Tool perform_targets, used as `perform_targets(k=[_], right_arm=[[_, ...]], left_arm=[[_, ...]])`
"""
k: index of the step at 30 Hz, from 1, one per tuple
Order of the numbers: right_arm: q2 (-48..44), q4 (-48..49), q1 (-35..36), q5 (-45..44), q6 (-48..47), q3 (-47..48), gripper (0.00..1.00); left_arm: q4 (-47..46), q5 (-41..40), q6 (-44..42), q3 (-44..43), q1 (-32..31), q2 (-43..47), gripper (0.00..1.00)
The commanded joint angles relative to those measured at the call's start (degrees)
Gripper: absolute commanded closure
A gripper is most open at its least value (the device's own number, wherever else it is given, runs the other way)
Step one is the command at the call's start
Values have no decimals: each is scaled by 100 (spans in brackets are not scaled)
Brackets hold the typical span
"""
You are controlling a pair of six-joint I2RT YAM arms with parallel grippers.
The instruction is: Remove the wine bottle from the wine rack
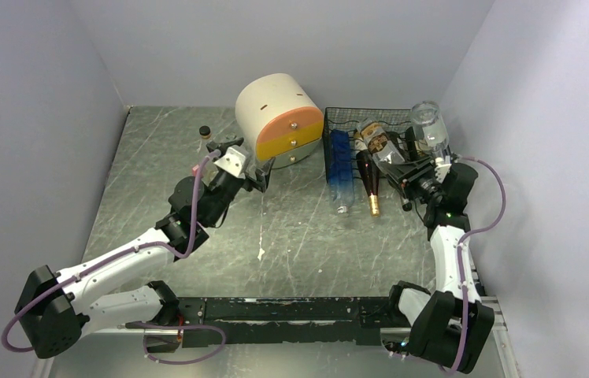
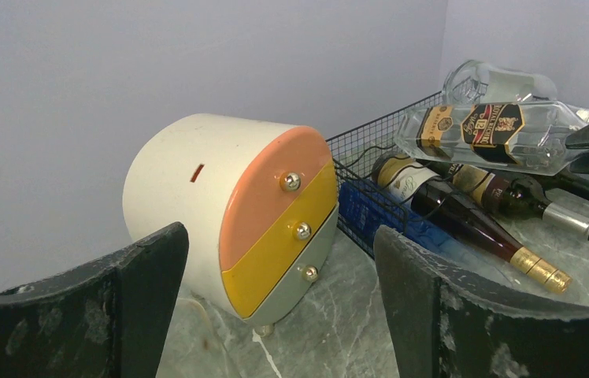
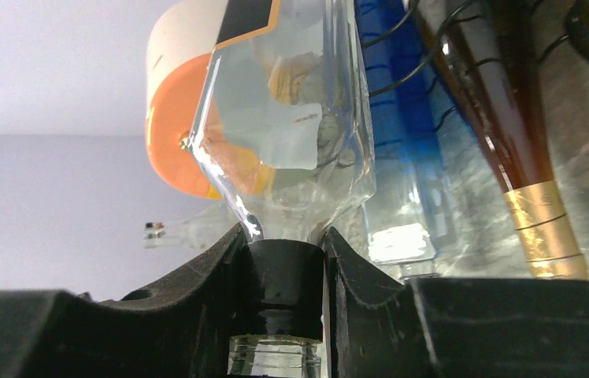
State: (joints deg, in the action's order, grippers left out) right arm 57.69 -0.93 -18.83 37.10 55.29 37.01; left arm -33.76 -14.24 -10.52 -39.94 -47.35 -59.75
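Note:
The black wire-mesh wine rack stands at the back right, next to the drum unit. My right gripper is shut on the black-collared neck of a clear glass bottle with a black-and-gold label. It holds the bottle raised above the other bottles at the rack's right side. The bottle's body fills the right wrist view. My left gripper is open and empty in front of the drum unit, jaws wide apart.
The cream-and-orange drum drawer unit stands left of the rack. A dark bottle with gold foil, a blue bottle and another dark bottle lie in the rack. A clear bottle stands at the back left.

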Motion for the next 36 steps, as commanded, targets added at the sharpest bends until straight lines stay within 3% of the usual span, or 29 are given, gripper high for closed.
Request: perform_targets(k=[1,22,29,36], right_arm=[[-223,1140,-42,572,326,316,100],[-421,-408,68,1655,-283,1016,100],[-300,-941,673,1734,-816,1360,100],[181,-1956,1864,1382,-1630,1824,100]], left_arm=[[-23,129,-15,-223,-57,-50,8],[153,324,23,-346,-168,-257,0],[378,389,77,-499,-195,-427,0],[353,824,-110,-447,-204,-468,1]])
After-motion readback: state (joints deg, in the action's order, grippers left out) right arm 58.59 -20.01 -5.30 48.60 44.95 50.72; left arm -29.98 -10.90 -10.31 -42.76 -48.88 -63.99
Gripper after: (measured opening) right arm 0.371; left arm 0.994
